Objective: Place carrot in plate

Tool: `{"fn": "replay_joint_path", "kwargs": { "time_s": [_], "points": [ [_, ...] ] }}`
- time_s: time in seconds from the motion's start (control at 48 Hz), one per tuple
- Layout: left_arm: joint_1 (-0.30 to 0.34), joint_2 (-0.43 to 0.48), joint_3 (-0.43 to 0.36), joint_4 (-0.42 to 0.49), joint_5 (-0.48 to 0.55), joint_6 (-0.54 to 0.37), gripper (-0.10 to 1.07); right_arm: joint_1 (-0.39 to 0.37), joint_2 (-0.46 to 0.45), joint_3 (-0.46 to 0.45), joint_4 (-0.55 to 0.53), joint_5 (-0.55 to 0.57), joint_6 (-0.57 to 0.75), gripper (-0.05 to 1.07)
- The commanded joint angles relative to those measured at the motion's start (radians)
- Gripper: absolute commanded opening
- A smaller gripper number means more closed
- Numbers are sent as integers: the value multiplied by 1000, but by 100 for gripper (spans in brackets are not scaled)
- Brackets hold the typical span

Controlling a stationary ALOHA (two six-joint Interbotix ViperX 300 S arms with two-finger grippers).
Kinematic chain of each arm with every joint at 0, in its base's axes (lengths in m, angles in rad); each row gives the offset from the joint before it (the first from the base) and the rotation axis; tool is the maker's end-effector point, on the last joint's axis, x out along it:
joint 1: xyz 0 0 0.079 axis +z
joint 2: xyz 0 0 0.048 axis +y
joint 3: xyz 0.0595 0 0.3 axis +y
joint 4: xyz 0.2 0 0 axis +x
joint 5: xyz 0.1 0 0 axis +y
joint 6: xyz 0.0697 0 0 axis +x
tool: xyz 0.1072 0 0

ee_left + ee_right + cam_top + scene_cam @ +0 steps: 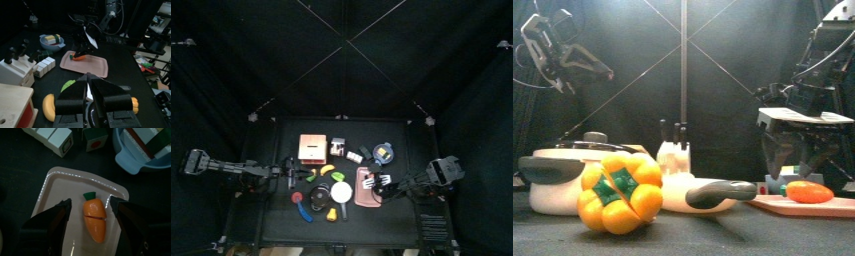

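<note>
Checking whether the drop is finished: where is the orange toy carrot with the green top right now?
The orange toy carrot lies flat on the pale pink oblong plate, between the open right gripper jaws; in the front view, it is at the far right.

Overhead, table-level front and both wrist cameras all share the plate (67, 203) and carrot (95, 218).

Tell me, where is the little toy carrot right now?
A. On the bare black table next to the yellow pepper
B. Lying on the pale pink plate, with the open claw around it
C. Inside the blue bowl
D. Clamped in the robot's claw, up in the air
B: the right wrist view shows the carrot lying flat on the pink plate, the right gripper open, one jaw on either side.
</note>
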Motion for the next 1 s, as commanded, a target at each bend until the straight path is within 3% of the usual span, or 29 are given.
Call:
{"fn": "replay_joint_path", "kwargs": {
  "time_s": [0.0, 0.979],
  "points": [
    [0, 0, -17, 0, -9, 0, 53, -11, -44, -8, -8, 18, 2, 94],
    [2, 0, -12, 0, -9, 0, 53, -20, -64, 6, -25, 6, -5, 94]
  ]
}}
